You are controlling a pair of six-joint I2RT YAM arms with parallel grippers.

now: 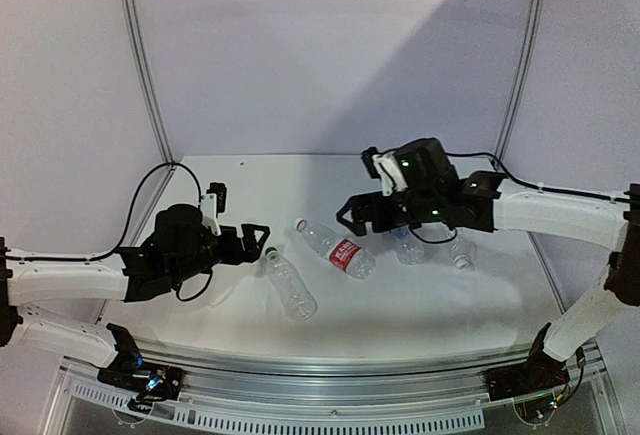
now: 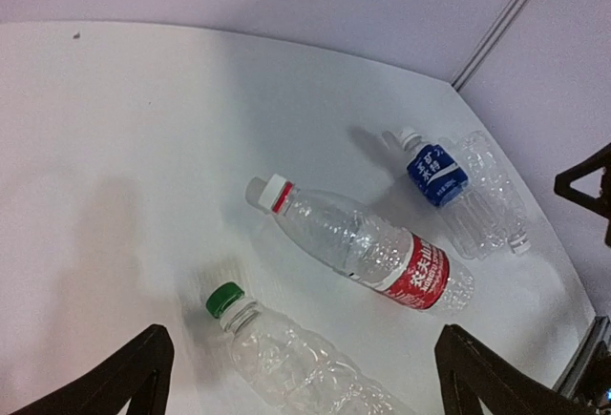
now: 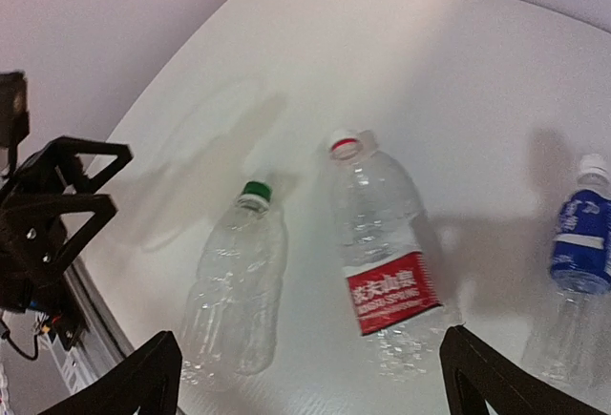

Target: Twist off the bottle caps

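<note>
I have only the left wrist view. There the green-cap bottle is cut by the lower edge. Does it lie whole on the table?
Observer: Yes; the right wrist view shows the green-cap bottle whole, on its side, its green cap on.
Operator: Is the right pincer open? I see only a tip.
Observer: The right pincer is open; its own view shows both fingers wide apart, holding nothing.
Operator: How stands my left pincer to the green cap?
Observer: In the top view the left pincer is open, tips close to the green cap, not around it.
</note>
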